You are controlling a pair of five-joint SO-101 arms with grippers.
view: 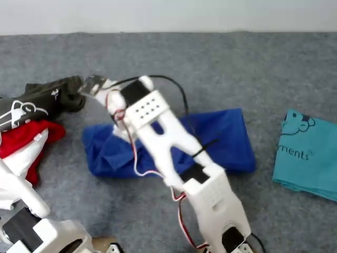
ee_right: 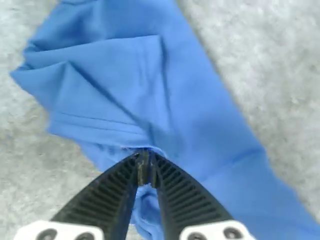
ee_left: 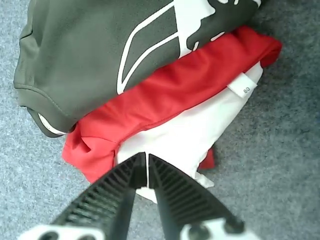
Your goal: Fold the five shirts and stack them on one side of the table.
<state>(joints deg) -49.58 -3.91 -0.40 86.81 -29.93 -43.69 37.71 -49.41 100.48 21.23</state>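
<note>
Soft, bright, even light covers the surface (view: pixel 210 68) around the blue shirt (view: pixel 224 139). Faint shadows lie under the shirt's edges and beneath the right arm (view: pixel 168 145).

The grey table (view: pixel 221 63) carried a blue shirt (ee_right: pixel 150 85) at my right fingers (ee_right: pixel 175 190), a shirt pile (ee_left: pixel 165 95) near my left fingers (ee_left: pixel 115 190), and a teal shirt (view: pixel 308 153) well apart.

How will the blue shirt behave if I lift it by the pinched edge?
Likely floppy: the blue shirt lies in soft creases, so it should drape and unfold below the right gripper. Probably light, being thin cloth. It may drag rather than slide on the fuzzy grey table cover.
</note>
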